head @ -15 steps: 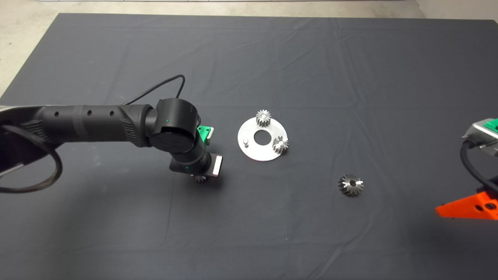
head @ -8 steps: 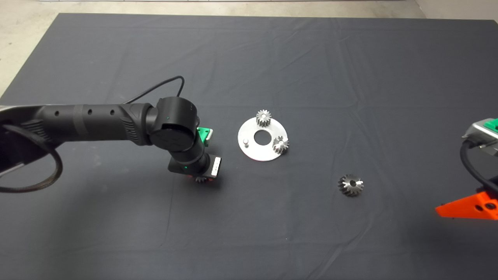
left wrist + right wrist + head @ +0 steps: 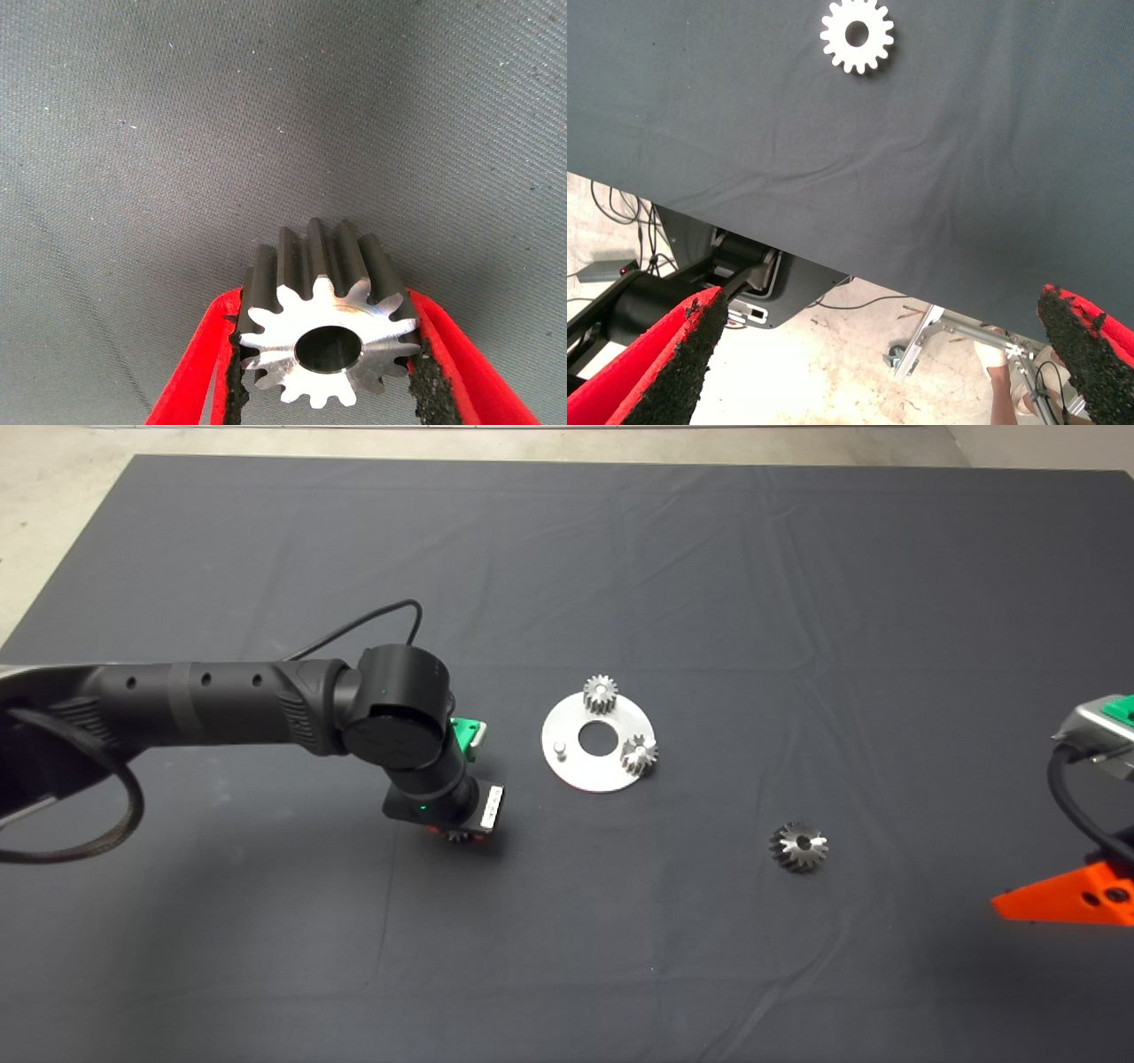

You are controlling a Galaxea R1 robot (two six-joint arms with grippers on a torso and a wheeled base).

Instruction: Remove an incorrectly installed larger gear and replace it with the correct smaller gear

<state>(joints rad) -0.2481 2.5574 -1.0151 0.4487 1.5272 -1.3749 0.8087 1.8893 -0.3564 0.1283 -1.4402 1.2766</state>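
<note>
While your left gripper (image 3: pixel 325 376) pinches the smaller gear (image 3: pixel 326 341) by its teeth left of the plate (image 3: pixel 595 771), any tilt could jam it on the bare peg (image 3: pixel 560 747); right gripper (image 3: pixel 881 354) wide, parked.

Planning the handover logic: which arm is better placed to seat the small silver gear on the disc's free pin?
Left. Its gripper already has the small bright silver spur gear between its fingers, near the round silver disc. The right gripper is parked open at the mat's edge.
</note>
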